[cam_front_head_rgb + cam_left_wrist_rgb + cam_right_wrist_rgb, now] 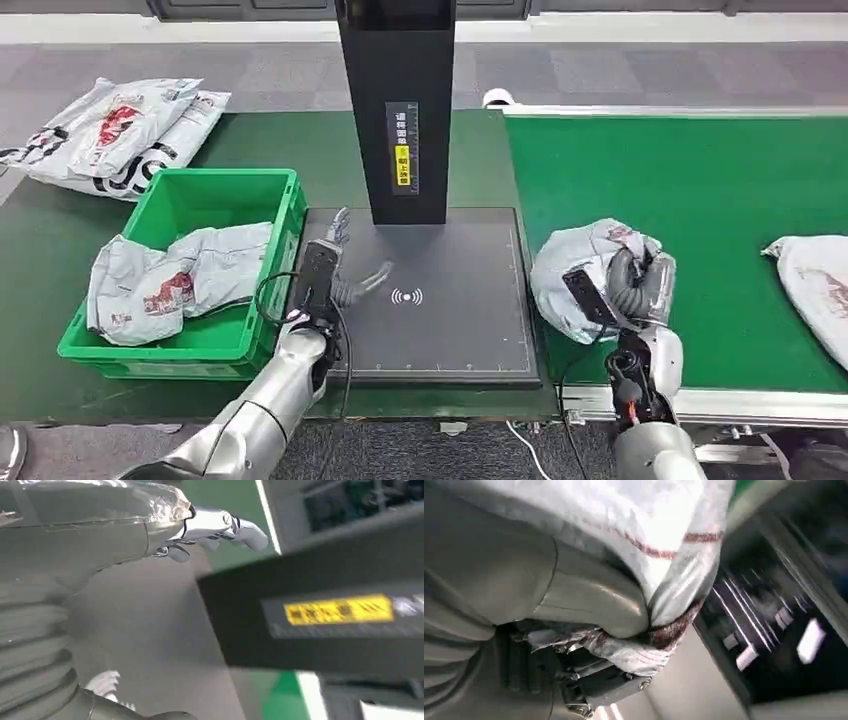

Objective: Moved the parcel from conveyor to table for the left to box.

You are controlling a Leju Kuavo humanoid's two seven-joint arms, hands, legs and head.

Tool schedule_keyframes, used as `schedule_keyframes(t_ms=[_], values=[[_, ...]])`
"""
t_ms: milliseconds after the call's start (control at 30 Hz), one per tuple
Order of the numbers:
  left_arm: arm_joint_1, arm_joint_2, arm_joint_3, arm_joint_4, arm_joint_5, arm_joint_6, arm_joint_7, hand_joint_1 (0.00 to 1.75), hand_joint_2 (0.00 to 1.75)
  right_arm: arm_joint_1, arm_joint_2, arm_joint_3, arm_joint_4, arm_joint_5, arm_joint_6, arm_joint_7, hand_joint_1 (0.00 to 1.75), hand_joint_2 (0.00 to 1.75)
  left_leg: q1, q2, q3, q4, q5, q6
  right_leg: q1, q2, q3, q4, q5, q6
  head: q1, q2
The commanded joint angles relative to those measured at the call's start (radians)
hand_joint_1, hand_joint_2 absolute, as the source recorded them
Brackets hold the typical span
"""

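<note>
Right hand (632,283) is seen closed around a grey poly-mailer parcel (585,270) at the near left edge of the green conveyor belt (700,200). In the right wrist view the film of the parcel (664,540) is bunched and pinched between the thick thumb and the darker fingers (604,685). Whether the parcel is already lifted clear of the belt or is resting on it cannot be told from the head view.

Left hand (335,270) is held over the dark scanner pad (450,320) beside the black scanner column (398,100), fingers spread, nothing gripped. The same spread fingers (220,527) are seen in the left wrist view, apart and empty.

Green crate (262,330) is set on the desk (40,290) at the left of the pad; one crumpled mailer (170,280) is already inside it. Two more mailers (110,135) are piled on the desk beyond the crate. Another mailer (815,285) is lying on the belt, well apart to the right.

Progress, as judged: the grasp is made, so the pick stage is about complete. The transfer itself is not yet done; the parcel is not yet over the pad. Left to do: carry across to the pad, release, then pickup by the left hand and drop into the crate.
</note>
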Motion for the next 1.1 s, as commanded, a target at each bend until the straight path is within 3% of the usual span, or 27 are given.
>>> schedule_keyframes(t_ms=[33,167,400,467,633,767,833,1100], values=[[-0.086,0.002,0.087,0.115,-0.039,-0.004,0.008,0.00,1.75,0.106,0.177,0.203,-0.314,0.024,0.004,0.074,1.75,1.75,0.000,0.006,0.001,0.000,-0.001,0.000,0.000,0.005,-0.001,0.001,0.000,-0.001,0.000,0.000],[-0.085,0.004,0.108,0.112,-0.048,-0.001,-0.005,0.00,1.75,0.136,0.202,0.272,-0.285,0.010,0.004,0.042,1.75,1.75,0.000,0.006,0.002,-0.001,-0.001,0.000,0.001,0.004,0.000,-0.001,0.000,-0.001,0.000,0.000],[-0.085,0.004,0.108,0.112,-0.048,-0.001,-0.005,0.00,1.75,0.136,0.202,0.272,-0.285,0.010,0.004,0.042,1.75,1.75,0.000,0.005,0.000,0.000,-0.001,0.000,0.000,0.003,-0.002,0.000,0.000,-0.001,0.000,0.000],[-0.080,0.008,0.115,0.108,-0.050,0.004,-0.019,0.00,1.75,0.122,0.197,0.307,-0.255,0.052,0.004,0.079,1.75,1.75,0.000,0.004,-0.001,0.000,0.000,0.000,0.000,0.003,-0.003,0.000,0.000,-0.001,0.000,0.000],[-0.082,0.008,0.142,0.103,-0.064,-0.007,-0.028,0.00,1.75,0.054,0.193,0.504,0.004,0.048,0.005,0.189,1.75,1.75,0.000,0.008,0.000,0.000,-0.001,0.000,0.000,0.007,-0.002,0.000,0.001,-0.001,0.000,0.000],[-0.083,0.001,0.156,0.099,-0.072,-0.025,-0.036,0.00,1.75,0.010,0.204,0.783,0.225,-0.044,0.048,0.298,1.75,1.75,0.001,0.015,0.003,-0.001,-0.002,0.000,0.001,0.012,-0.002,-0.001,0.002,-0.002,0.000,0.000],[-0.085,-0.004,0.161,0.097,-0.072,-0.039,-0.037,0.00,1.75,-0.005,0.204,0.906,0.296,-0.152,0.193,0.365,1.75,1.75,0.001,0.013,0.002,-0.001,-0.001,0.000,0.002,0.010,-0.002,-0.001,0.001,-0.002,0.000,0.000],[-0.087,-0.005,0.162,0.097,-0.074,-0.039,-0.035,0.00,1.75,-0.015,0.203,0.917,0.315,-0.169,0.185,0.364,1.75,1.75,0.000,0.006,0.000,-0.001,0.000,-0.001,0.002,0.004,-0.003,0.000,0.000,-0.001,0.000,0.000]])
